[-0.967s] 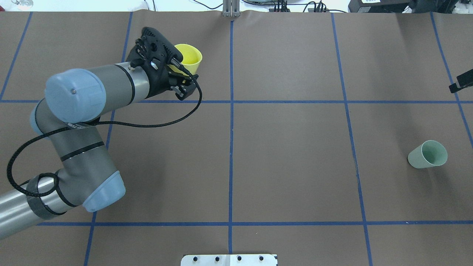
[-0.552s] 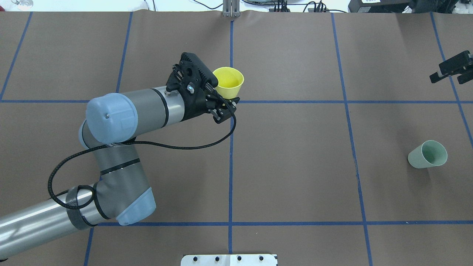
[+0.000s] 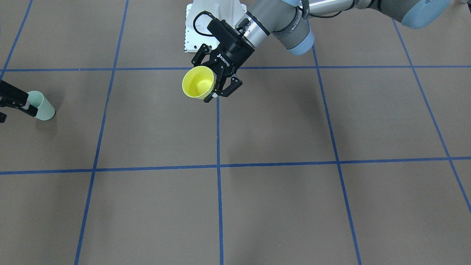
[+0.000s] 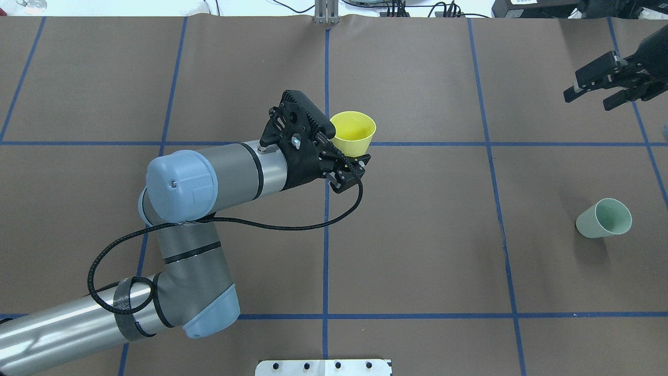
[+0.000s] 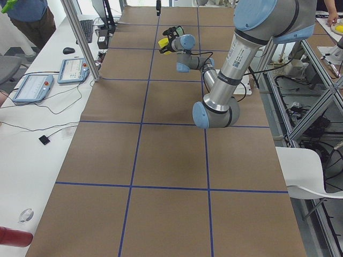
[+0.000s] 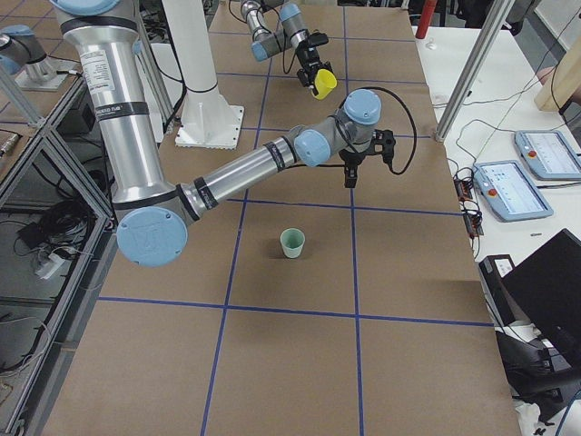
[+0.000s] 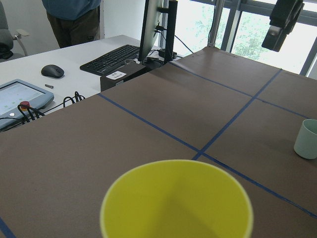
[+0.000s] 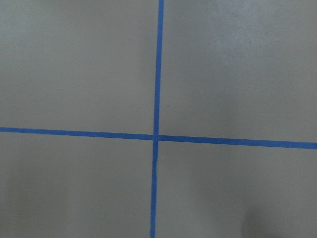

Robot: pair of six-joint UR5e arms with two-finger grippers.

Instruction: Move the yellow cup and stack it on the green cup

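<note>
My left gripper (image 4: 350, 150) is shut on the yellow cup (image 4: 355, 131) and holds it tilted above the table, near the centre line. The cup also shows in the front view (image 3: 198, 82) and fills the bottom of the left wrist view (image 7: 176, 203). The green cup (image 4: 604, 219) stands upright on the table at the right, also in the front view (image 3: 43, 107) and the right side view (image 6: 291, 242). My right gripper (image 4: 588, 99) is open and empty, raised over the far right of the table, well beyond the green cup.
Blue tape lines (image 4: 326, 230) divide the brown table cover into squares. A white mounting plate (image 4: 323, 367) sits at the near edge. A metal post (image 4: 326, 13) stands at the far edge. Tables with a keyboard (image 7: 111, 57) and pendants lie beyond the table's far side.
My left arm has carried the yellow cup rightward and nearer, to the centre line. My right gripper has come further in from the right edge, toward the far side. The green cup has not moved.
</note>
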